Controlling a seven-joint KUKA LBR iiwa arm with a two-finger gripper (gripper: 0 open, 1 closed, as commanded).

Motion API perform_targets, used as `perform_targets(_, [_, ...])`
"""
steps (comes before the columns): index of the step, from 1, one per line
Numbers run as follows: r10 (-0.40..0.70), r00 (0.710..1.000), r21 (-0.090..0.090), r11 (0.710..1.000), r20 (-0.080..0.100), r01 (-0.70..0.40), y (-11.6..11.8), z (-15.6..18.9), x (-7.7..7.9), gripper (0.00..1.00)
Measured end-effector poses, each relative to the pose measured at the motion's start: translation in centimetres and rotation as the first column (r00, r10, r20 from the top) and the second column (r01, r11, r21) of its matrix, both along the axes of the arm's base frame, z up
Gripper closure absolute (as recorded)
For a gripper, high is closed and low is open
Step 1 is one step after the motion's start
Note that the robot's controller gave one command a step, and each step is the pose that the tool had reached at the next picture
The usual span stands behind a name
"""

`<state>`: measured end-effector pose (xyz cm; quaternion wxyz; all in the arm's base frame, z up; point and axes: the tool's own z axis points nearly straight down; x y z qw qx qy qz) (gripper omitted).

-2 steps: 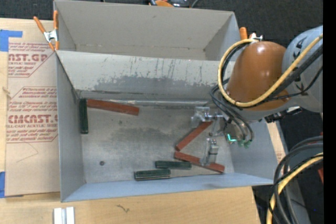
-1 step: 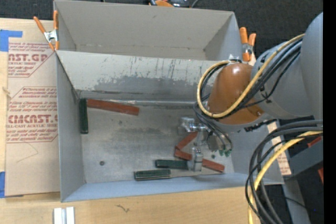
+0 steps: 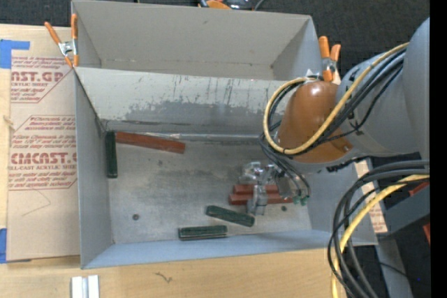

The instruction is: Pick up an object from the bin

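My gripper (image 3: 259,186) hangs low in the bin's right front part, right over a pair of short reddish-brown bars (image 3: 242,194) lying side by side on the floor. It covers their middle parts. A dark green bar (image 3: 230,215) lies slanted just in front of the gripper. A second dark green bar (image 3: 202,233) rests near the front wall.
A long reddish-brown bar (image 3: 151,143) lies at the foot of the back wall on the left. A dark green bar (image 3: 110,154) stands along the left wall. The arm with its orange cover and yellow cables fills the right side above the bin.
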<state>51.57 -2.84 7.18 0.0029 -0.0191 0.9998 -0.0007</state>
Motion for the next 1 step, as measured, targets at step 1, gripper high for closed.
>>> perform_targets(1, [0.088, 0.996, 0.0, 0.996, 0.003, -0.088, 0.68, 13.84, -0.15, 1.0])
